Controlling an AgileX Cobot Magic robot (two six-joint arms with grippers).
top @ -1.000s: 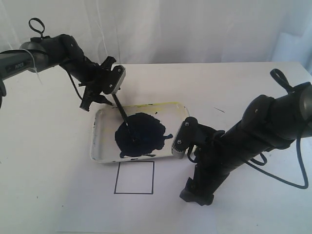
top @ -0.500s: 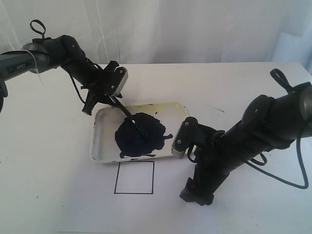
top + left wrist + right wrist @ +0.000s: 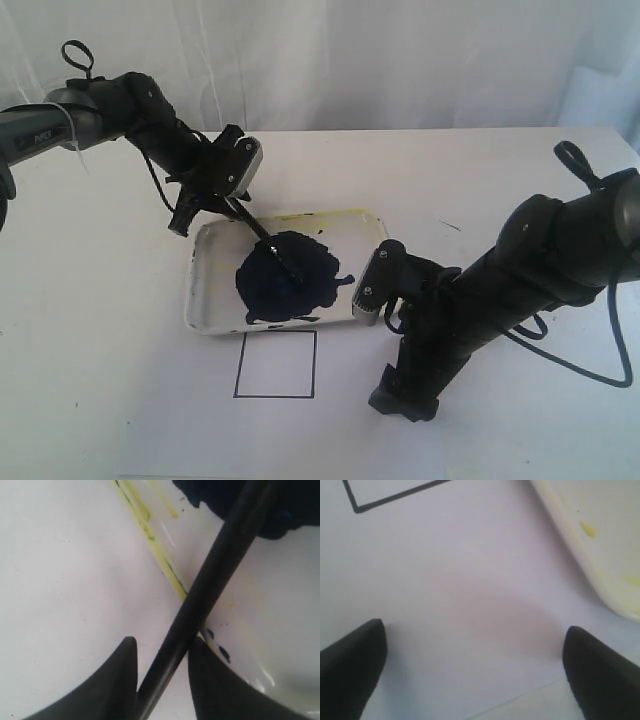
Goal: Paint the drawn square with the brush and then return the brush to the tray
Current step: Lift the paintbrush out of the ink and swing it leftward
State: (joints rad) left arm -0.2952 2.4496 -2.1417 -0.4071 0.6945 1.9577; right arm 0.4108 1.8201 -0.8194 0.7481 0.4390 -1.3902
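The left end effector [image 3: 164,642] sits just off the tray's [image 3: 208,290] far left corner. Its two dark fingers are drawn narrow around the handle of the brush [image 3: 262,238], which they pinch from both sides. The brush slants from that corner down over the yellow-stained rim and into the tray, and its tip end lies over the big dark blue paint blob [image 3: 290,282] that fills the tray's middle. Dark on dark, it is not clear whether the tip touches the paint.

The drawn square [image 3: 275,364] lies just beside the tray's near long edge, apart from it. Its black outline is clean and its inside is plain white.

The right end effector [image 3: 475,650] is beside the tray's right short end, low over the bare white tabletop [image 3: 500,160]. Its fingers are spread wide with nothing between them. In the right wrist view, a stained corner of the tray and one corner of the square both lie ahead of it.
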